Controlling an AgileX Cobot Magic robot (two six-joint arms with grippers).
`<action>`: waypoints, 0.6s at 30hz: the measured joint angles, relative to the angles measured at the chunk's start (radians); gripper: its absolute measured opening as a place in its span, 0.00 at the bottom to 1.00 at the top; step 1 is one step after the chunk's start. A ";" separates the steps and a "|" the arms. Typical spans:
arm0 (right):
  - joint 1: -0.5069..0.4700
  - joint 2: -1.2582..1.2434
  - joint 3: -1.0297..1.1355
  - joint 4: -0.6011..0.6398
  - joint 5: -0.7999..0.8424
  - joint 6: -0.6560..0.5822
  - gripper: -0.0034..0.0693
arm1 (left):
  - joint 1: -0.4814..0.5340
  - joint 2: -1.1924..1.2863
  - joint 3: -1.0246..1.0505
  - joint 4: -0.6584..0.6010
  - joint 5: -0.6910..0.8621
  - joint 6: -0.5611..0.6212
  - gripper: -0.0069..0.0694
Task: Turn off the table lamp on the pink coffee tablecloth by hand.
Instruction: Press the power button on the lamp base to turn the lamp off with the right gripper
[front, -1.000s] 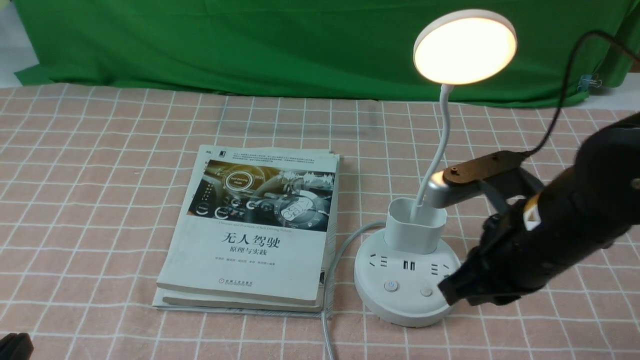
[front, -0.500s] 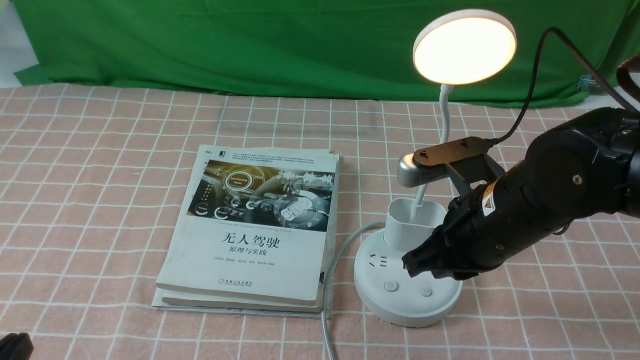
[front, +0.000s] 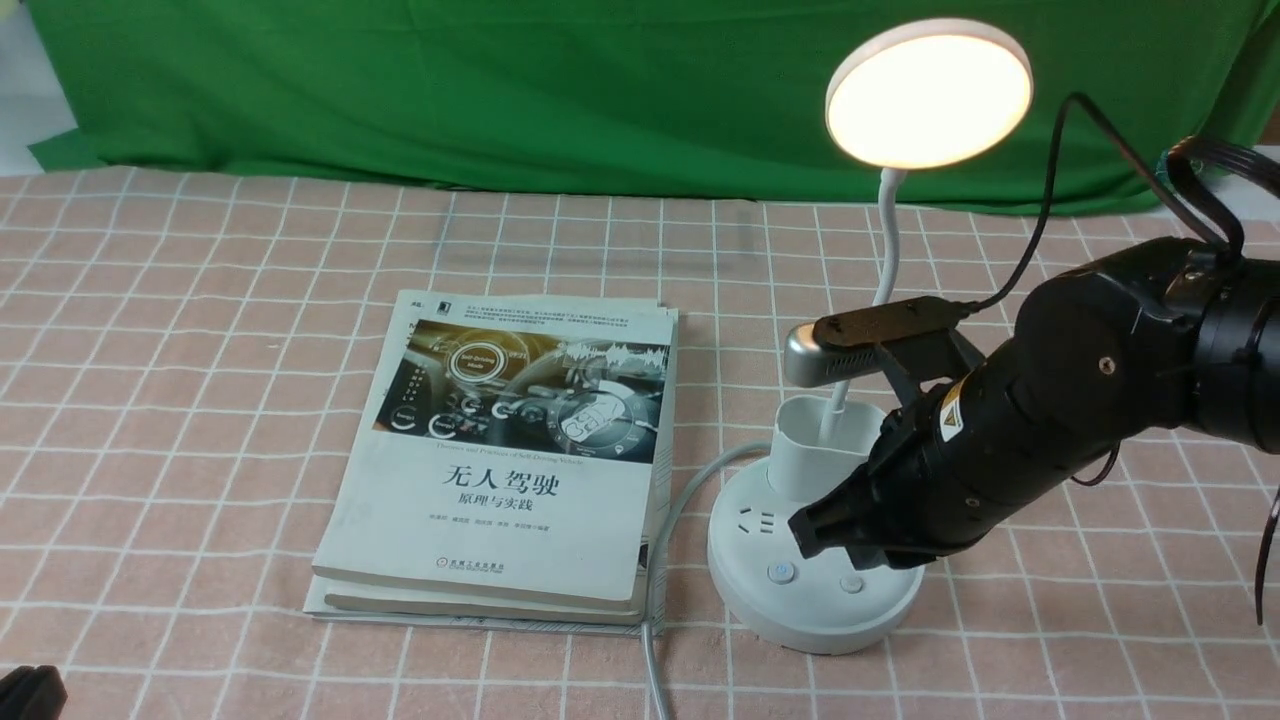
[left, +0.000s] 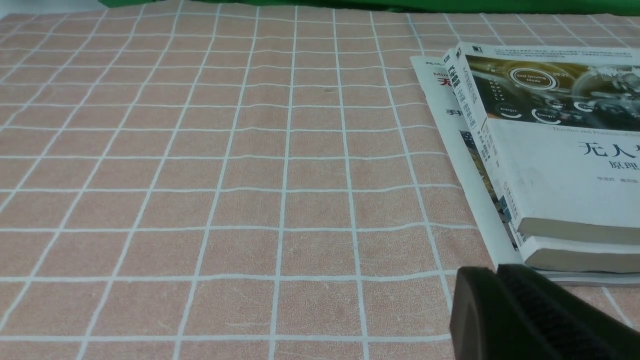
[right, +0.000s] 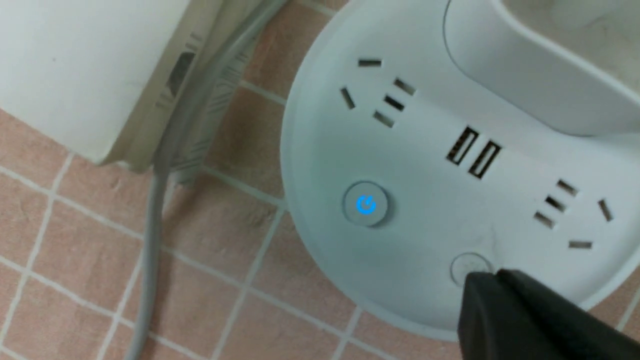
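- The table lamp (front: 800, 615) stands on the pink coffee tablecloth (front: 200, 350), just right of two stacked books (front: 510, 450) — its disc head glows.
- The right gripper (front: 810, 530), fingers pressed together, hangs over the lamp's base, its tip at the plain button (right: 465, 264) beside the blue-lit power button (right: 366, 205) — whether it touches is unclear.
- The left gripper (left: 497, 272), fingers together, sits low near the books.

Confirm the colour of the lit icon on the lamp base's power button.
Blue, on the table lamp's round power button; clearest in the right wrist view.

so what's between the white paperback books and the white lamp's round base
Only a grey cord, lying on the pink gridded cloth; front and right wrist views show it.
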 joint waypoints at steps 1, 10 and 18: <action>0.000 0.013 0.000 0.001 -0.007 -0.002 0.11 | 0.000 0.000 0.000 0.000 0.000 0.000 0.10; -0.020 0.108 -0.012 0.010 -0.030 -0.015 0.11 | 0.000 0.000 0.000 0.000 0.000 0.000 0.10; -0.020 0.064 -0.009 0.009 -0.028 -0.020 0.11 | 0.000 0.000 0.000 0.000 0.000 0.000 0.10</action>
